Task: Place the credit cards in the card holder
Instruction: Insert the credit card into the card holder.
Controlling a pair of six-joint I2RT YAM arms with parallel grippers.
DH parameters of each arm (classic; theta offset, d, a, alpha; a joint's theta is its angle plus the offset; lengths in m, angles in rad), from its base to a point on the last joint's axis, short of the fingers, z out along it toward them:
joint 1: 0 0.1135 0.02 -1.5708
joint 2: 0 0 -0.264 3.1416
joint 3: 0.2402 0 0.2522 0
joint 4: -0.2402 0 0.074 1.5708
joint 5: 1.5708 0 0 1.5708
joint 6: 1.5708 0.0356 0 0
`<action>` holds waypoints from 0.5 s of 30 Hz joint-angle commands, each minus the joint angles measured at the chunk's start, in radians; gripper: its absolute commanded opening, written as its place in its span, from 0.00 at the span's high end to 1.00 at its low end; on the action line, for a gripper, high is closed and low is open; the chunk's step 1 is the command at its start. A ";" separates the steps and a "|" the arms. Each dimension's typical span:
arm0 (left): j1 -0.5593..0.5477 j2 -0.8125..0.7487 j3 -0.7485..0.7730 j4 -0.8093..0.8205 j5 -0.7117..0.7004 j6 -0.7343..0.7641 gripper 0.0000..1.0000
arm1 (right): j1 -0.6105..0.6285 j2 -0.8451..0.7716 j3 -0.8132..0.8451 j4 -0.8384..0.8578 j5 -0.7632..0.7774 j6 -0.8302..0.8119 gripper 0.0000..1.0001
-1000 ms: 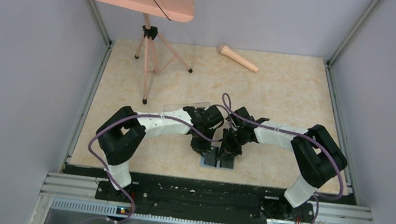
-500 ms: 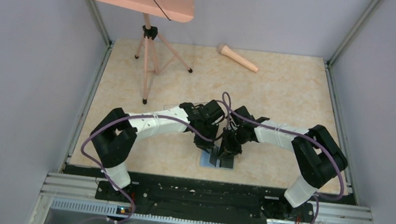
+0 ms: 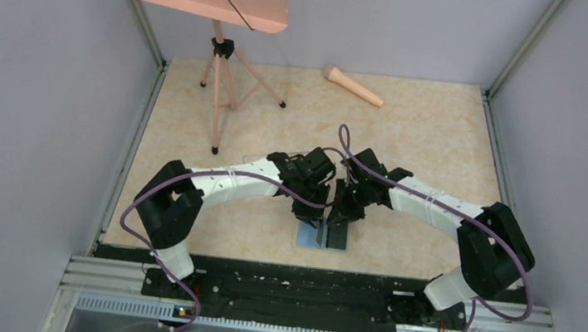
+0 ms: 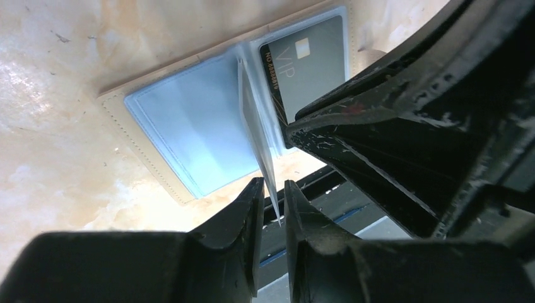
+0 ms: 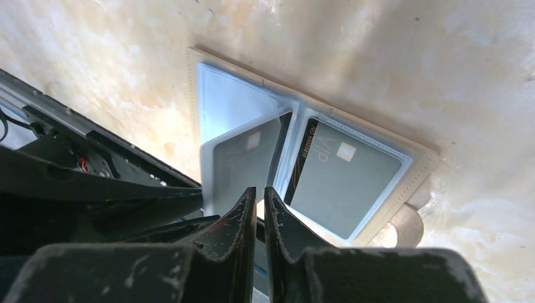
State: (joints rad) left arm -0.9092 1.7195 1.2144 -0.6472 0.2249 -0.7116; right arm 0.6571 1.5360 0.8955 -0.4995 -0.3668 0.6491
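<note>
Left hand [image 4: 271, 196], grip unclear, and right hand [image 5: 260, 199], clenched, meet over one card holder [image 5: 211, 95] with one card [image 5: 344, 183].

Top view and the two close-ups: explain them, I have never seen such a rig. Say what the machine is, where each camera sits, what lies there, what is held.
Two robot arms are bolted at the near edge of the table. The wide picture comes from a camera above and behind them; each close-up from a wrist camera, its own fingers in view. On the table are a pink music stand, a microphone and, near the arms, the open card holder with a grey card in one pocket. A clear leaf stands up from its fold. The left gripper straddles the leaf's edge, fingers slightly apart. The right gripper is almost closed at the leaf; whether it pinches it is unclear.
</note>
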 commanded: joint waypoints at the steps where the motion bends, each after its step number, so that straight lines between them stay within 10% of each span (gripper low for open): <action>1: -0.009 0.004 0.049 0.042 0.023 0.004 0.75 | 0.007 -0.072 0.040 -0.056 0.078 -0.017 0.90; 15: -0.019 0.078 0.053 0.168 0.122 -0.026 0.67 | -0.145 -0.163 -0.015 -0.066 0.026 -0.040 0.90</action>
State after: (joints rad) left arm -0.9218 1.7771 1.2343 -0.5503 0.3023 -0.7280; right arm 0.5529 1.4216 0.8936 -0.5625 -0.3172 0.6327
